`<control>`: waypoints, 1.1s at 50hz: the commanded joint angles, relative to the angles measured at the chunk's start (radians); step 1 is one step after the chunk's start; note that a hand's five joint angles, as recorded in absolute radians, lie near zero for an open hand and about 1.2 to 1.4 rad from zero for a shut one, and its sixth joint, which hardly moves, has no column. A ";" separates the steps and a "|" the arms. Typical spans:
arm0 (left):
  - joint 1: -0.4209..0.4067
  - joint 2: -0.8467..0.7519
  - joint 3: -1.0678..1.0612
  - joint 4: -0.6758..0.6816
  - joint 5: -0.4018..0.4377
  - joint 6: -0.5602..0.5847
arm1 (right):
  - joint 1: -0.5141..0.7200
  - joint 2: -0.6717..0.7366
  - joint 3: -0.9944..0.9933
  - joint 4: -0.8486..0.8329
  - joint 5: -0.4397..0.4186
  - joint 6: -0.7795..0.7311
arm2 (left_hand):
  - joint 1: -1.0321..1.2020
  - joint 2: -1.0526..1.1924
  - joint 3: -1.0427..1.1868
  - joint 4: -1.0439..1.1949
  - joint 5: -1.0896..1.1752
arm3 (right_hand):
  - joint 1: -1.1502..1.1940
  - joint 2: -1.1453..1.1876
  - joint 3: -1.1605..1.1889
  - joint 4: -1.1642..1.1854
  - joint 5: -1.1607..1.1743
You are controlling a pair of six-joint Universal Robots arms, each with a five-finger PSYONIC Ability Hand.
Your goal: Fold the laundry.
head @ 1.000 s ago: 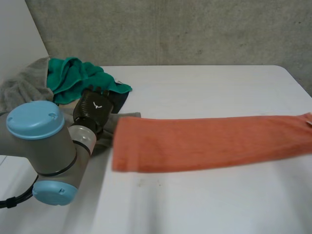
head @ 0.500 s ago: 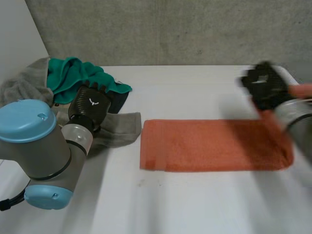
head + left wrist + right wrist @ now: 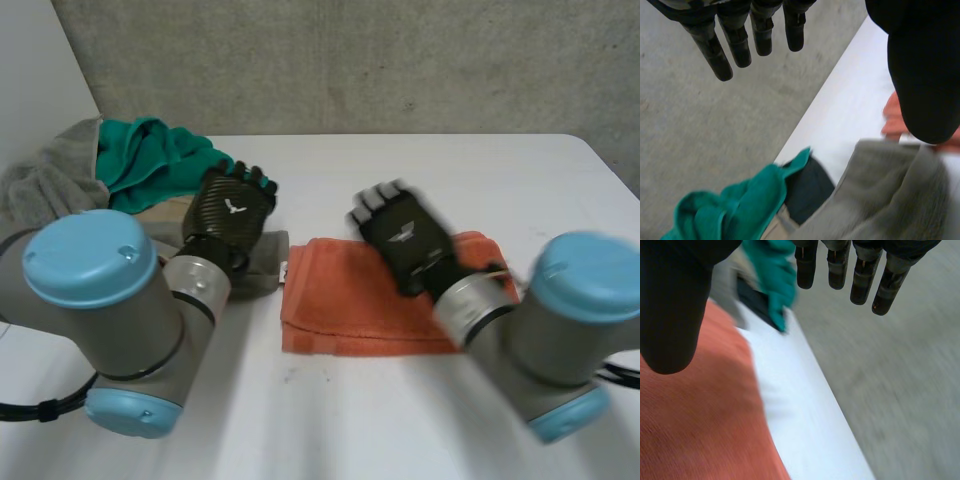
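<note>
Above the white table (image 3: 350, 425), left hand (image 3: 232, 205) and right hand (image 3: 400, 235) hover, fingers straight, empty.

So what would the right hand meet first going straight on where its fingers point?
The way looks free: past the right hand comes white table, then probably the concrete wall; depth unclear.

A robot test lab

A rough, bare concrete wall (image 3: 350, 60) stands right behind a plain white table (image 3: 420, 170). Two machine arms with grey joints and light-blue caps, the left arm (image 3: 110, 300) and the right arm (image 3: 560, 340), reach over the tabletop. The work material is household laundry: an orange towel (image 3: 340, 300) lies flat, and a green cloth (image 3: 150, 160) and a grey cloth (image 3: 45, 180) are heaped at the table's far left corner
</note>
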 commanded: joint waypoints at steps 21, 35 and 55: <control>-0.121 -0.155 0.098 -0.017 0.014 -0.144 | -0.392 0.050 0.046 0.344 0.023 0.031 | -0.032 -0.029 -0.036 -0.030 -0.048 | 1.198 1.180 1.184 1.161 1.159; -0.011 0.032 -0.025 -0.012 -0.016 -0.149 | 0.096 0.024 -0.160 0.239 0.101 0.016 | -0.032 -0.029 -0.036 -0.030 -0.048 | 1.198 1.180 1.184 1.161 1.159; -0.064 -0.026 0.097 -0.014 -0.032 -0.244 | 0.096 -0.036 -0.171 0.266 0.175 0.556 | -0.025 -0.022 -0.029 -0.023 -0.042 | -0.024 -0.042 -0.037 -0.060 -0.063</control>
